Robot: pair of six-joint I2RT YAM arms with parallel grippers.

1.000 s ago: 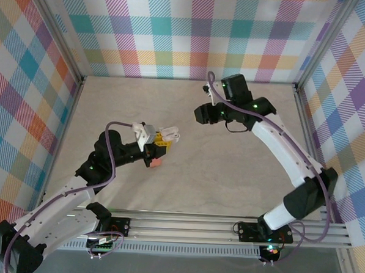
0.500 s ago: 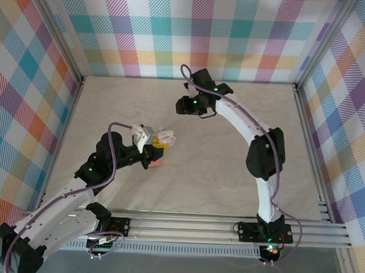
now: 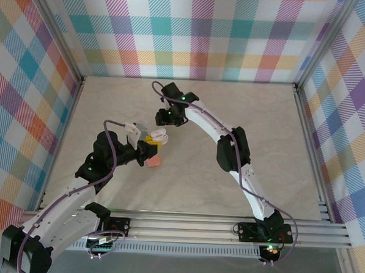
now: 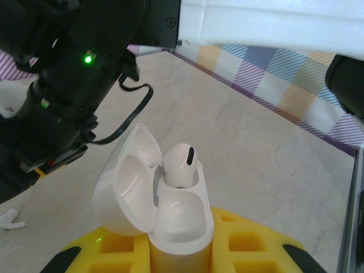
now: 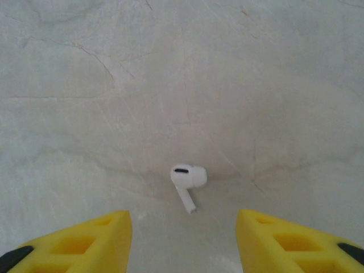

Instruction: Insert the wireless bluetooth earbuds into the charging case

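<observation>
My left gripper (image 3: 150, 141) is shut on the white charging case (image 4: 179, 222), which stands upright between its yellow fingers (image 4: 256, 244). The lid (image 4: 128, 193) is swung open to the left. One white earbud (image 4: 182, 162) sits in the far slot, and the near slot is empty. My right gripper (image 3: 165, 118) hovers just behind the case, pointing down with its jaws open. In the right wrist view a second white earbud (image 5: 187, 181) lies on the table, centred just ahead of the open yellow fingers (image 5: 85, 242). A white earbud (image 4: 10, 219) also lies at the left edge of the left wrist view.
A salmon-pink case (image 3: 154, 162) lies on the table just in front of the left gripper. The right arm's black wrist (image 4: 74, 74) looms close above and left of the open case. Checked walls surround the beige table (image 3: 261, 153).
The right arm swung left across the table to just behind the left gripper, and its jaws opened wider. The left gripper shifted slightly left with the case.
</observation>
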